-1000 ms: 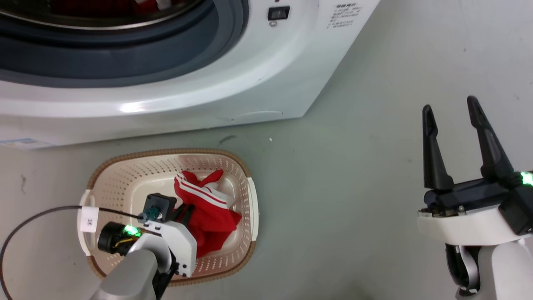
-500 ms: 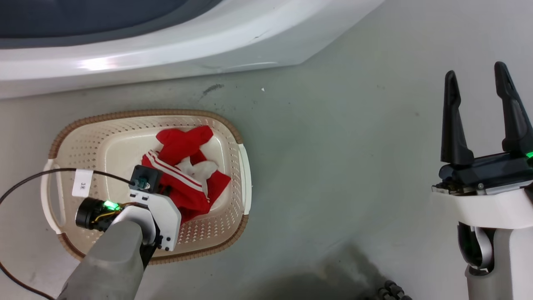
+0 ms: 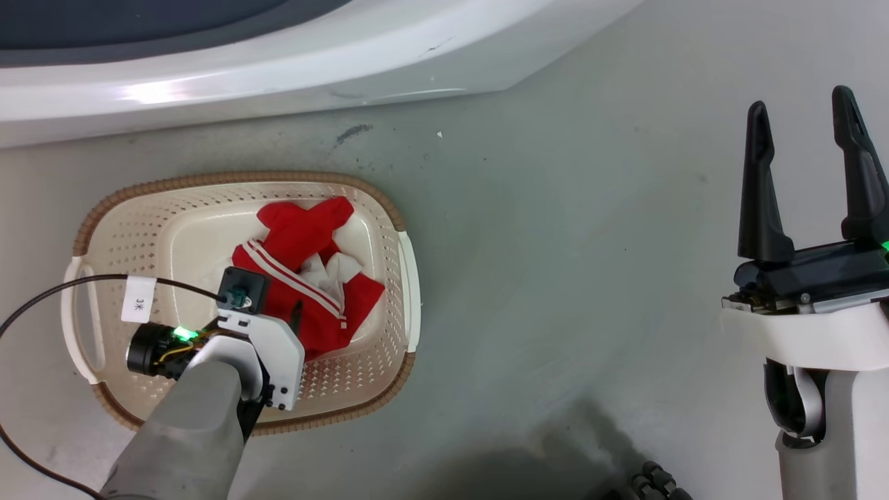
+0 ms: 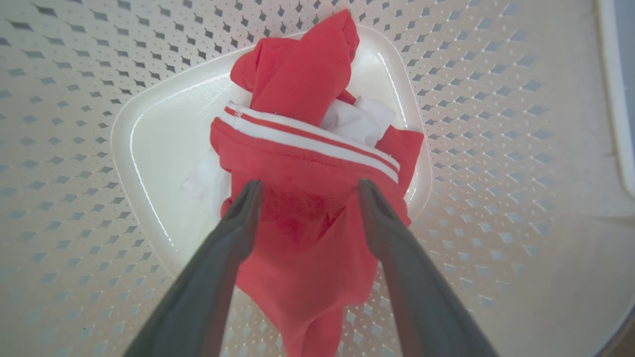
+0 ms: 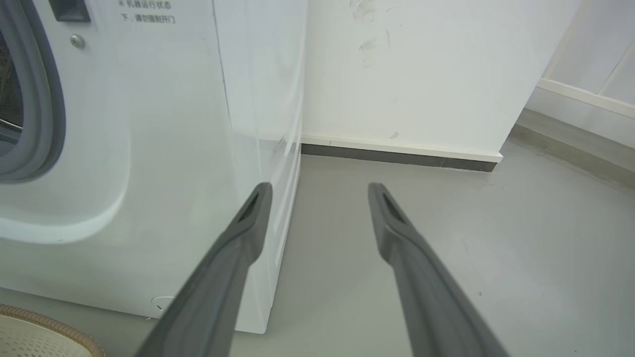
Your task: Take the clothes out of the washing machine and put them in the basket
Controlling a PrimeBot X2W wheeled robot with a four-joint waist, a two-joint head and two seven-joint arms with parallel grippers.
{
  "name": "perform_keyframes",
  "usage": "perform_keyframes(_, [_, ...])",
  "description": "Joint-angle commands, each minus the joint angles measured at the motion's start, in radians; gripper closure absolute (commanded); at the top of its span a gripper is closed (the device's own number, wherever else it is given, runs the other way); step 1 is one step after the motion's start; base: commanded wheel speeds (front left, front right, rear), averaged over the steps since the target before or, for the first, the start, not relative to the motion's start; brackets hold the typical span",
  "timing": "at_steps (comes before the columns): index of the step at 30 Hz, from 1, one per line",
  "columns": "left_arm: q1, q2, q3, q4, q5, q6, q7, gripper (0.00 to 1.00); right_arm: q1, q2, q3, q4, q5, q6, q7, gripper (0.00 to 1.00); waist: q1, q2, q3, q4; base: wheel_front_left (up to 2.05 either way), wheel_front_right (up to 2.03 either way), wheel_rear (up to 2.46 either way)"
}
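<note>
My left gripper (image 4: 308, 184) points down into the cream-white oval perforated plastic basket (image 3: 208, 179) with a brown woven-look rim. Its fingers are spread wide and clamp nothing. The crumpled bright red fabric clothes (image 4: 297, 163) with white stripes lie on the basket's bottom, just beneath my fingertips, towards its right edge. My right gripper (image 3: 799, 101) hangs parted and empty over the grey floor (image 3: 555, 243). The large white washing machine (image 3: 278, 62) stands just beyond the basket, against a white wall (image 5: 421, 74).
</note>
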Motion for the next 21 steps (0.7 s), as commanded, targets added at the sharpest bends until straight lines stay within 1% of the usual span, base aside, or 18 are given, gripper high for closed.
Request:
perform_keyframes(1, [0.015,-0.007,-0.003,0.001,-0.001,0.001,-0.012,0.0,0.003,0.001,0.001,0.005,0.006,-0.001,-0.002,0.0,-0.0002,0.0,-0.026,0.007,0.0,0.0,0.0])
perform_keyframes(6, [0.048,-0.024,0.012,-0.003,-0.021,-0.001,-0.039,0.0,0.033,0.001,0.012,0.026,-0.006,-0.001,-0.003,0.0,-0.0002,0.0,-0.113,0.027,0.0,0.0,0.0])
perform_keyframes(9, [0.085,-0.034,0.026,-0.038,-0.026,0.0,-0.045,0.0,0.057,0.001,0.024,0.038,-0.013,-0.001,-0.002,0.0,-0.0002,0.0,-0.176,0.037,0.0,0.0,0.0])
perform_keyframes(14, [0.178,-0.013,0.076,-0.204,0.002,0.043,-0.044,0.0,0.099,0.001,0.026,0.055,-0.026,-0.001,-0.002,0.0,-0.0002,0.0,-0.269,0.062,0.0,0.0,0.0])
perform_keyframes(21, [0.317,-0.009,0.182,-0.423,0.073,0.09,-0.045,0.0,0.166,0.001,0.03,0.071,-0.035,-0.001,-0.002,0.0,-0.0002,0.0,-0.387,0.09,0.0,0.0,0.0])
